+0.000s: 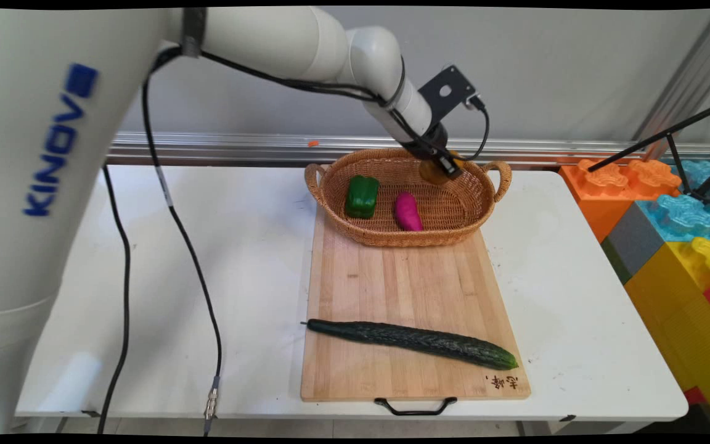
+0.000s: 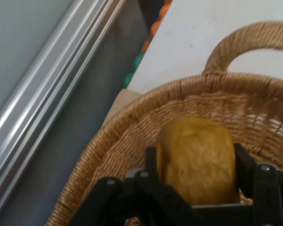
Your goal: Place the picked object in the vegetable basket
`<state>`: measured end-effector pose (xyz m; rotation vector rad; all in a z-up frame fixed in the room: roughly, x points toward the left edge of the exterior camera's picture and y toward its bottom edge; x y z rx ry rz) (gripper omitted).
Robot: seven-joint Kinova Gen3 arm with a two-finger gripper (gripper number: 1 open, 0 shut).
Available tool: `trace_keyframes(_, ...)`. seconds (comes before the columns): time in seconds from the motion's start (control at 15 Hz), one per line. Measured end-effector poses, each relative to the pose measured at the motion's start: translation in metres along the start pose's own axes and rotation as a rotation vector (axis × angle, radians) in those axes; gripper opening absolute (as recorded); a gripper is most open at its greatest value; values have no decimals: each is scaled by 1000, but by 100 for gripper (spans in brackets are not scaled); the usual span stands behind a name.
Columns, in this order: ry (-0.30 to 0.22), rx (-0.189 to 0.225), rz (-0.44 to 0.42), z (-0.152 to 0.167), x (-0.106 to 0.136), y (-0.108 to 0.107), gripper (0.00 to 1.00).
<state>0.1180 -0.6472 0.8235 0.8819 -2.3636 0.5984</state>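
My black gripper (image 1: 440, 168) hangs over the far right part of a wicker basket (image 1: 330, 203), shut on a yellow-brown potato (image 2: 195, 160). In the hand view the potato sits between the two fingers (image 2: 153, 162) above the basket's woven wall (image 2: 132, 136). In the main view the potato (image 1: 430, 172) is partly hidden by the gripper. Inside the basket lie a green bell pepper (image 1: 362, 196) and a magenta sweet potato (image 1: 408, 211). The basket stands on the far end of a wooden cutting board (image 1: 410, 290).
A long dark cucumber (image 1: 413, 338) lies across the board's near end. Large coloured toy blocks (image 1: 675, 228) stand off the table's right edge, with black tripod legs (image 1: 669, 132) above them. An aluminium rail (image 1: 219, 148) runs along the wall. Black cables (image 1: 191, 259) hang over the table's left part.
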Motion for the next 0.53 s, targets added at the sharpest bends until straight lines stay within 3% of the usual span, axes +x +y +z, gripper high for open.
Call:
trace_keyframes(0.2,-13,3,-21,20,-9,-6,0)
trace_keyframes(0.27,-13,4,-26,22,-9,-7,100)
trace_keyframes(0.53,3,-2,-38,24,-3,-10,100)
